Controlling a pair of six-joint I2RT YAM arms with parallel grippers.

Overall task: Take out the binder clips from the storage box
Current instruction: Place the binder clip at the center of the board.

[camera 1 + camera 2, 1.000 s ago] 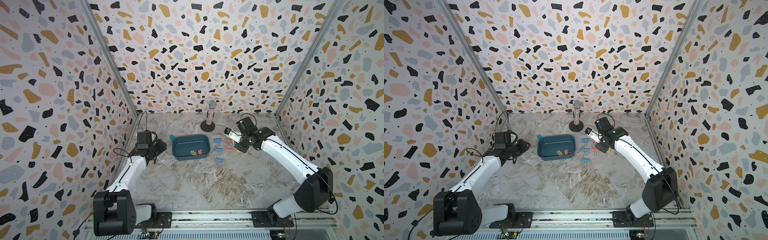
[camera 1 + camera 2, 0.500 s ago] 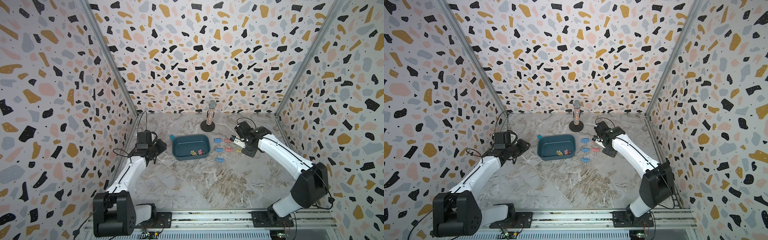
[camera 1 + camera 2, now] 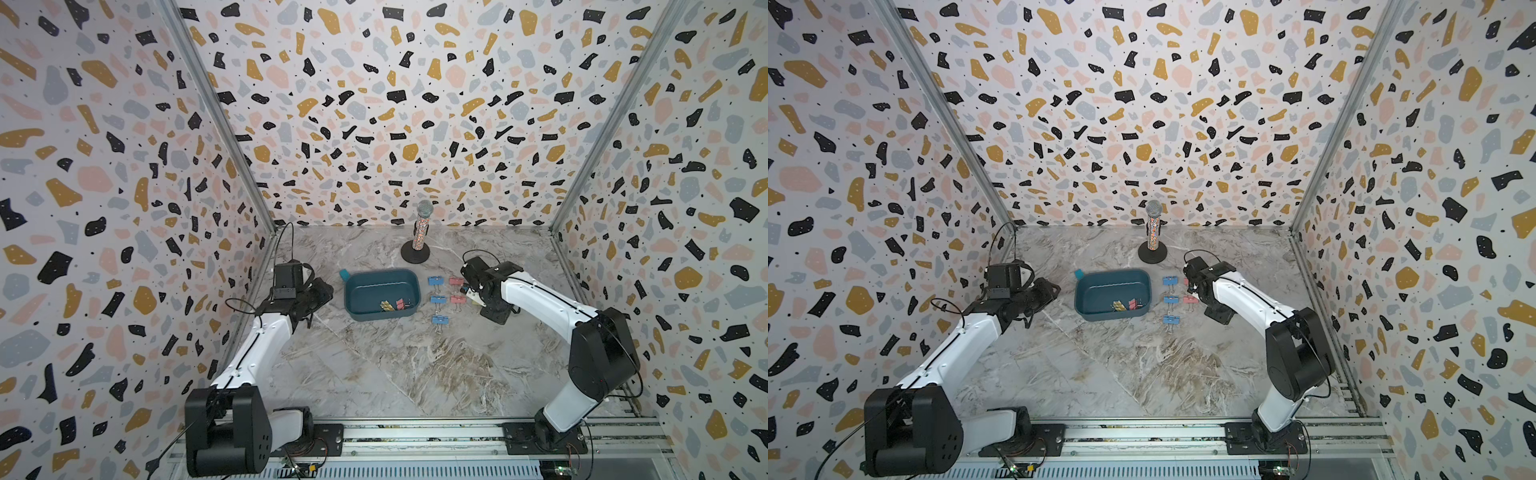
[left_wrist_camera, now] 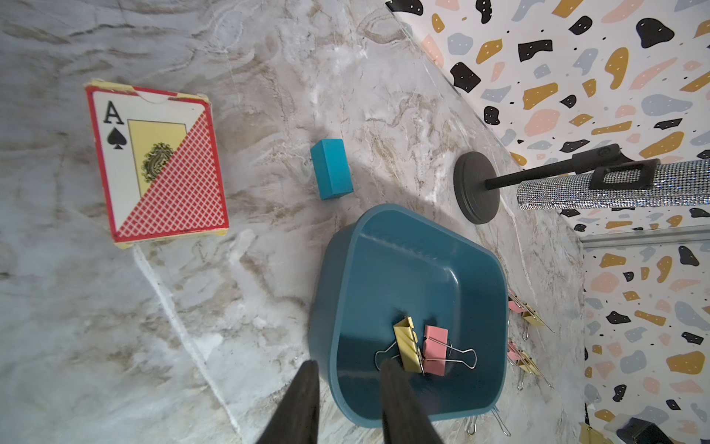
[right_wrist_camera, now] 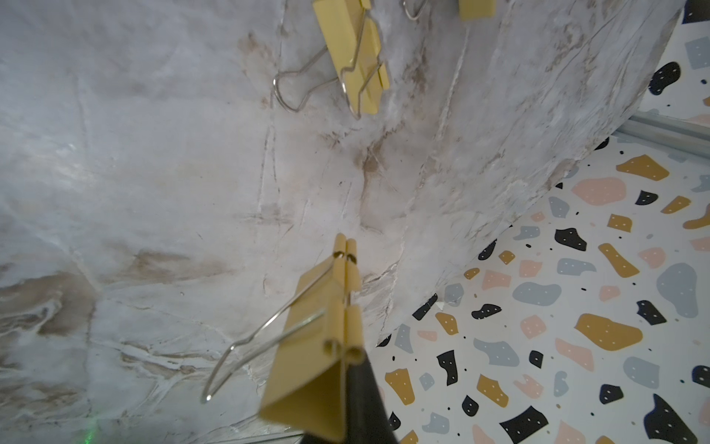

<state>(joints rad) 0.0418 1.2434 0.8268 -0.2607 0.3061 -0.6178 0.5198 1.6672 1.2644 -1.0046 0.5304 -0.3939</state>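
Two binder clips (image 4: 409, 346), one pastel yellow and one pastel pink, each with thin silver wire handles, lie touching on the floor of the dark teal plastic storage box (image 3: 370, 291). They are just ahead of the left pincer (image 4: 347, 365). Its fingers stand apart close to the box's near wall; whether they touch it I cannot tell. The right pincer (image 5: 347, 369) is clamped on a yellow folded-steel clip (image 5: 319, 346), pinched at one end by the very tips.

So shallow a hold could let that clip twist or drop early onto the loose yellow clips (image 5: 353, 50) lying ahead of this pincer. It could also land on the blue and pink clips (image 3: 437, 299) set out between this pincer and the box. The touching pair may snag by their handles and come up together, and a finger striking the low wall would probably shove the light box.

The grey-white marbled table (image 3: 395, 374) looks smooth, so things likely slide. Beyond the left pincer lie a bright teal block (image 4: 331, 169) and a red-and-white pack of playing cards (image 4: 157, 165). A glittery microphone on a round black stand (image 3: 419, 232) stands further off, and terrazzo-speckled walls (image 3: 374, 104) close in on three sides
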